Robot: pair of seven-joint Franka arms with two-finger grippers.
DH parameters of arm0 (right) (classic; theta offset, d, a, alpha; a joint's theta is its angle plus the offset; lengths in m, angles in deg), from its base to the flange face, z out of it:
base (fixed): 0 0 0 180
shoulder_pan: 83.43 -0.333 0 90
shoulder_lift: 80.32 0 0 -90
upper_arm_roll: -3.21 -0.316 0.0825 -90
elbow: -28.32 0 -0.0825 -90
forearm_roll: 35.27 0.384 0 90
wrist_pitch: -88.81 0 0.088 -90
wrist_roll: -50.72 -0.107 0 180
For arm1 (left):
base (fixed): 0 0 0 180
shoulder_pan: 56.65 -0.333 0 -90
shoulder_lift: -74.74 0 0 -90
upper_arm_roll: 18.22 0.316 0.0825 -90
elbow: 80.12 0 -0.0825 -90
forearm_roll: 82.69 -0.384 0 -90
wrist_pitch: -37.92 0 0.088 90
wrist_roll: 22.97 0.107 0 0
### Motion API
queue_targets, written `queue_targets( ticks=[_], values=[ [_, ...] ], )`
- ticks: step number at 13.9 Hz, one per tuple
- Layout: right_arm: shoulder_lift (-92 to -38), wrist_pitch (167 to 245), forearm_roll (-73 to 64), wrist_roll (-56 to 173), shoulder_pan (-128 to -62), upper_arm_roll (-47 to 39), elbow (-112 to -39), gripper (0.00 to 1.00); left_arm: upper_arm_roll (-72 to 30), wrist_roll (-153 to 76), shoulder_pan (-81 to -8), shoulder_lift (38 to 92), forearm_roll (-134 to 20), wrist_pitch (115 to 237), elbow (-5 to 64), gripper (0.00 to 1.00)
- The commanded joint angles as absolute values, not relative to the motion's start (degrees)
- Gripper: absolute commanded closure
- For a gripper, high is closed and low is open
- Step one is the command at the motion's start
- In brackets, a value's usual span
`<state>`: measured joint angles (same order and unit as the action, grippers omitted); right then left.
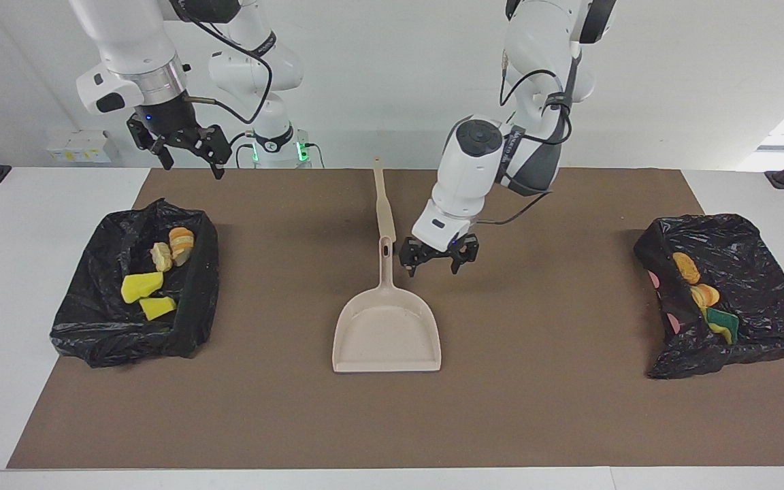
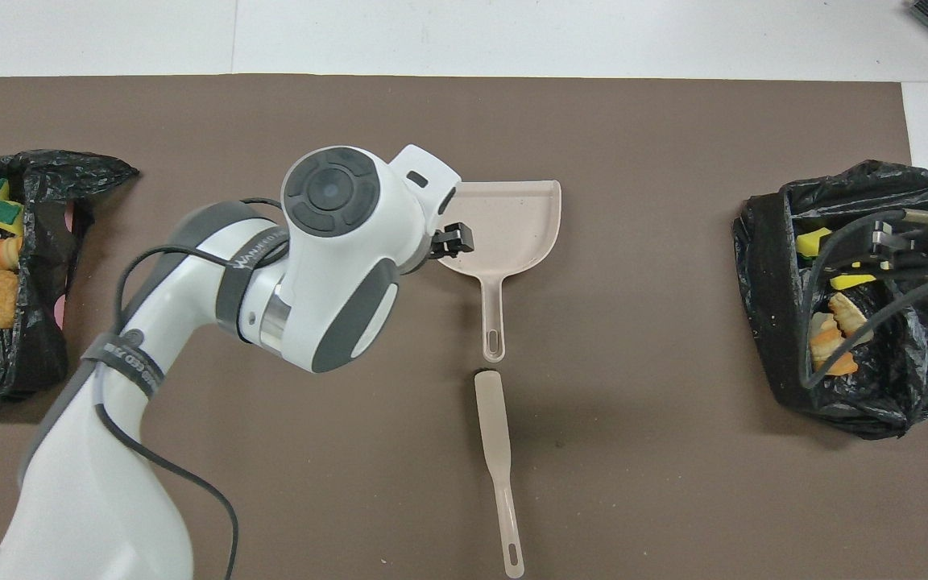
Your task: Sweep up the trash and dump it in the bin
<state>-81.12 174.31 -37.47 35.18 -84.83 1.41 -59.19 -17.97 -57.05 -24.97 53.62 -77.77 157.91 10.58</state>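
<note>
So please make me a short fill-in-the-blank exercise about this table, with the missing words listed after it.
1. The dustpan lies flat on the mat and holds ____ trash.
2. The left gripper hangs open just beside the dustpan's ____.
3. All the trash lies inside the two black ____.
4. The right gripper is open and holds ____.

Missing words: no; handle; bags; nothing
</note>
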Motion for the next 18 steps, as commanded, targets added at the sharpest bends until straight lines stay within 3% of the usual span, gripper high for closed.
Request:
queue_targets(
  ticks=[1,12,18],
  values=[
    [-81.11,174.24,-36.24,36.39,-84.58,1.72,-59.22,0.0,-18.49,-50.68,-29.82,55.66,-78.73,155.17,10.32,0.0],
    [-81.11,174.15,-36.24,36.39,-84.58,1.72,-59.22,0.0,-18.4,-19.48,-49.6,64.27,-78.73,144.54,10.32,0.0],
    [-81.11,174.06,-36.24,36.39,-84.58,1.72,-59.22,0.0,-18.31,-15.23,-53.13,69.28,-78.82,137.5,11.19,0.0]
  ],
)
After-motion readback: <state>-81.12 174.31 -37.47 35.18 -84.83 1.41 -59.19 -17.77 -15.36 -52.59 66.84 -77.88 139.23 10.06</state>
